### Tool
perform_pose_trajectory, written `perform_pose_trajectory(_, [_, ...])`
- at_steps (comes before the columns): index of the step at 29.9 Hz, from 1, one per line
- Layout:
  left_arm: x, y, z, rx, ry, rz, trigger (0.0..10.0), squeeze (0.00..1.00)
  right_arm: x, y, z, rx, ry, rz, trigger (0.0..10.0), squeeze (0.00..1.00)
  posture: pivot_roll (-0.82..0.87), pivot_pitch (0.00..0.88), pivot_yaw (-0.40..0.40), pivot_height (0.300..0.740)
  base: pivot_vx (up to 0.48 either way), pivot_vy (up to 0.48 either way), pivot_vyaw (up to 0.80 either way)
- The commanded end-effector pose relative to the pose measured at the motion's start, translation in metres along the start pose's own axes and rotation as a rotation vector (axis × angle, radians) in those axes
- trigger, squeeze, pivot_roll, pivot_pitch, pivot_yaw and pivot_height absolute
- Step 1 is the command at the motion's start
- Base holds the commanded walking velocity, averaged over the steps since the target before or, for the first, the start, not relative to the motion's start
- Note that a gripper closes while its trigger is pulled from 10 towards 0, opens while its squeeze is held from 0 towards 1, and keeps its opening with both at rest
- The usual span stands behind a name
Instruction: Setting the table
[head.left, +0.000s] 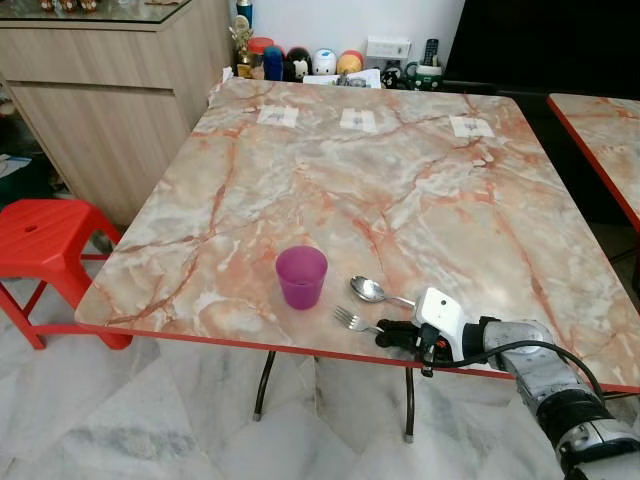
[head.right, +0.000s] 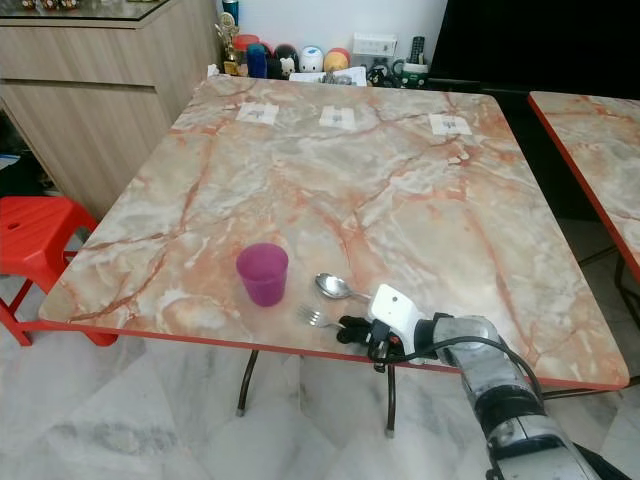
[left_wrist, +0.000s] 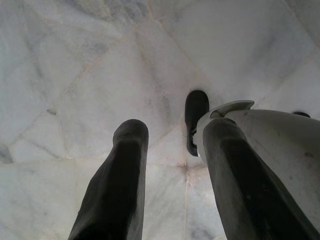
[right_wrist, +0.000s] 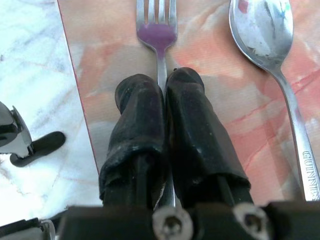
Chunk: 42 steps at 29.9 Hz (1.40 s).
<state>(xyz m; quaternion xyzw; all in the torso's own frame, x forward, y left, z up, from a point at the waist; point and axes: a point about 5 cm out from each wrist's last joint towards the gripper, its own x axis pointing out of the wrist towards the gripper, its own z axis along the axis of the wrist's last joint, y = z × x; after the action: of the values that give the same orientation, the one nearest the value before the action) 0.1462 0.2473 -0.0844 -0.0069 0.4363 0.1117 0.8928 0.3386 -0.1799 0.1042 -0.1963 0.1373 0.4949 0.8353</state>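
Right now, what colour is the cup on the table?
Purple cup; clearest in the left eye view.

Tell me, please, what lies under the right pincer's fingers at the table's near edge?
The fork lies on the marble table, its handle pinched between the right pincer. Tines and neck show; the handle's end is covered by the fingers. The spoon lies alongside.

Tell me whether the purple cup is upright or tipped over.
Upright. The purple cup stands on its base on the table, open mouth up, beside the spoon. Its contents cannot be told.
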Motion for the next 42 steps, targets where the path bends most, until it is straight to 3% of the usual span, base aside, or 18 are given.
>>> perform_pose_trajectory(1, [-0.002,-0.001,-0.01,-0.004,0.039,0.003,10.0,0.0,-0.003,0.007,-0.015,0.043,0.045,0.016,0.0,0.0,0.12,0.187,-0.033,0.74,0.0,0.0,0.0])
perform_pose_trajectory(3, [-0.002,-0.001,-0.01,-0.005,0.039,0.002,10.0,0.0,-0.004,0.005,-0.01,0.039,0.011,0.0,0.0,0.0,0.12,0.185,-0.033,0.74,0.0,0.0,0.0])
perform_pose_trajectory(6, [-0.002,-0.002,-0.01,-0.002,0.041,-0.001,10.0,0.0,-0.007,-0.005,0.015,0.051,-0.152,-0.058,0.0,0.0,0.11,0.185,-0.034,0.74,0.0,0.0,0.0])
perform_pose_trajectory(13, [-0.002,-0.003,-0.011,-0.003,0.044,-0.005,10.0,0.0,-0.012,-0.01,0.035,0.055,-0.277,-0.136,0.0,0.0,0.1,0.185,-0.035,0.74,0.0,0.0,0.0])
perform_pose_trajectory(17, [-0.004,-0.003,-0.015,-0.006,0.051,-0.006,10.0,0.0,-0.02,-0.013,0.057,0.062,-0.406,-0.218,0.0,0.0,0.1,0.185,-0.036,0.74,0.0,0.0,0.0])
perform_pose_trajectory(20, [-0.004,-0.003,-0.016,-0.005,0.053,-0.007,10.0,0.0,-0.022,-0.016,0.062,0.068,-0.432,-0.277,0.0,0.0,0.09,0.182,-0.039,0.74,0.0,0.0,0.0])
perform_pose_trajectory(23, [-0.005,-0.003,-0.019,-0.003,0.06,-0.01,10.0,0.0,-0.022,-0.03,0.063,0.145,-0.487,-0.542,0.0,0.0,0.08,0.179,-0.045,0.74,0.0,0.0,0.0])
perform_pose_trajectory(24, [-0.005,-0.003,-0.021,-0.003,0.062,-0.011,10.0,0.0,-0.02,-0.03,0.06,0.202,-0.508,-0.637,10.0,0.0,0.09,0.18,-0.047,0.74,0.0,0.0,0.0])
perform_pose_trajectory(26, [-0.006,-0.004,-0.023,-0.006,0.066,-0.012,10.0,0.0,-0.018,-0.024,0.045,0.357,-0.543,-0.846,10.0,0.0,0.1,0.179,-0.045,0.74,0.0,0.0,0.0])
perform_pose_trajectory(27, [-0.006,-0.004,-0.024,-0.007,0.067,-0.012,10.0,0.0,-0.017,-0.022,0.039,0.391,-0.538,-0.898,10.0,0.0,0.1,0.179,-0.045,0.74,0.0,0.0,0.0])
perform_pose_trajectory(32, [-0.008,-0.004,-0.027,-0.005,0.073,-0.01,10.0,0.0,-0.013,-0.008,0.026,0.488,-0.526,-0.998,10.0,0.0,0.08,0.175,-0.043,0.74,0.0,0.0,0.0])
perform_pose_trajectory(38, [-0.008,-0.005,-0.028,-0.005,0.073,-0.011,10.0,0.0,-0.004,0.002,0.037,0.435,-0.557,-0.941,10.0,0.0,0.08,0.173,-0.047,0.74,0.0,0.0,0.0])
perform_pose_trajectory(42, [-0.008,-0.004,-0.027,-0.012,0.066,-0.005,10.0,0.0,-0.011,-0.008,0.048,0.411,-0.576,-0.988,10.0,0.0,0.07,0.159,-0.052,0.74,0.0,0.0,0.0])
